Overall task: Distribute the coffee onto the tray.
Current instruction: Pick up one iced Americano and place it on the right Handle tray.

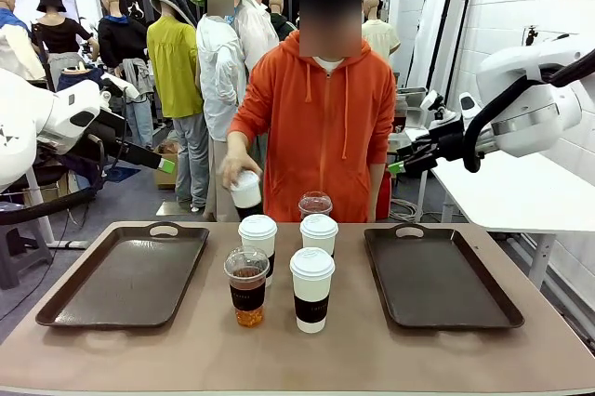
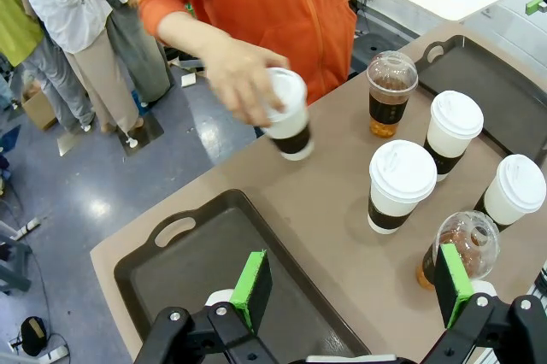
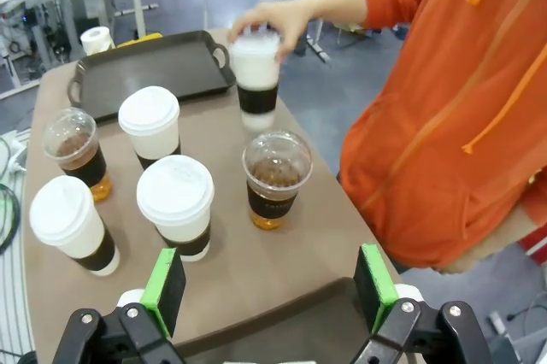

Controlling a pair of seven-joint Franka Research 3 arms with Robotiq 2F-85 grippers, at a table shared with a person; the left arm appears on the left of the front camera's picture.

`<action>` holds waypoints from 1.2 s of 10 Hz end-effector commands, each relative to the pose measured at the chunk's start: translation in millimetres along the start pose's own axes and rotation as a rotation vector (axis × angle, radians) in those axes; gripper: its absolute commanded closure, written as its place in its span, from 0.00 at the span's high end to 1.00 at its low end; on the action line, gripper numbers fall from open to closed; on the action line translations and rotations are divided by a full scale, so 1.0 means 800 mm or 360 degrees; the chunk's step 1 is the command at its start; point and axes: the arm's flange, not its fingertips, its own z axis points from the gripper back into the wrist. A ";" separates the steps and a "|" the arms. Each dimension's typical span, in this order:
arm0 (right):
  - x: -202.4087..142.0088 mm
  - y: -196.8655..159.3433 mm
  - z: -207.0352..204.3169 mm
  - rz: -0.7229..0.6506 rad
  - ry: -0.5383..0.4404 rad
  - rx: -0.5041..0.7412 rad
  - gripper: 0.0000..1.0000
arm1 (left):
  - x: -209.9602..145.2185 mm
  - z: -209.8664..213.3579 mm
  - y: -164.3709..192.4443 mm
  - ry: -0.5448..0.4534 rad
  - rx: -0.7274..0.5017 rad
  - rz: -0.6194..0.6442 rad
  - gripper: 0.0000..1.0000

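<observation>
Your left pincer (image 2: 352, 285) and right pincer (image 3: 269, 289) are both hanging wide apart. Five cups (image 1: 312, 289) are sitting on the counter (image 1: 186, 349) between the trays (image 1: 121, 280), and a person's hand (image 1: 234, 169) is holding the sixth cup (image 1: 246, 193).

**Six cups, two trays, two tools**

On the brown tabletop (image 1: 372, 359) there are six cups in all, of two kinds.

There are four white lidded paper cups with dark brown bands (image 1: 312, 289). Three of them stand on the tabletop, and one is in the person's hand (image 1: 234, 168).

There are two clear dome-lidded plastic cups of brown liquid (image 1: 247, 286), both standing on the tabletop.

There are two dark brown rectangular trays with handle slots (image 1: 125, 280), one at each side of the cups.

There are two black two-finger tools with green pads, the left tool (image 2: 352, 283) and the right tool (image 3: 271, 283).

One person in an orange hooded top (image 1: 325, 126) stands at the far side.
</observation>
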 end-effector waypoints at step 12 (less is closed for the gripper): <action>-0.043 -0.111 -0.092 0.0214 -0.0127 0.0299 1.00 | -0.001 0.000 0.001 0.0003 -0.0005 0.0007 1.00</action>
